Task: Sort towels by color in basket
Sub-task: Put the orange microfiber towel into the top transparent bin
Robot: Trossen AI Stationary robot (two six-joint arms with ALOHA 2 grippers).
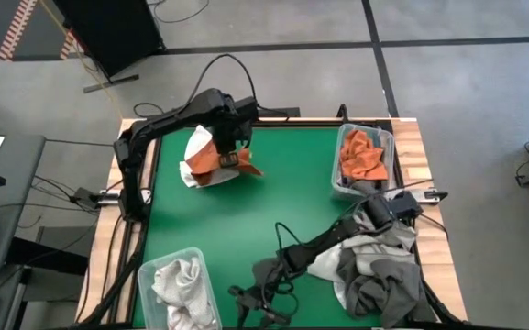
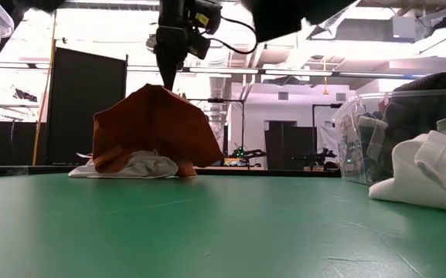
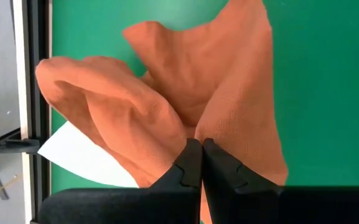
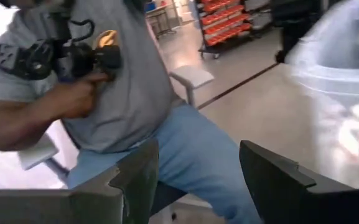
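Green felt covers the desk, which has a wooden edge and stands in a grey-floored workshop. Toward the far left side, the left gripper is pinched fully shut on the peak of an orange towel, lifting it into a tent whose lower edges droop onto a white towel lying flat beneath; the low view shows the same orange towel hanging from the closed fingertips. A clear bin at the far right holds more orange towels. Another clear bin at the near left holds white towels. A heap of grey and white towels lies at the near right. The right gripper is at the near edge, left of that heap, with its fingers well apart and nothing between them; its wrist view looks out at a seated person in a grey shirt.
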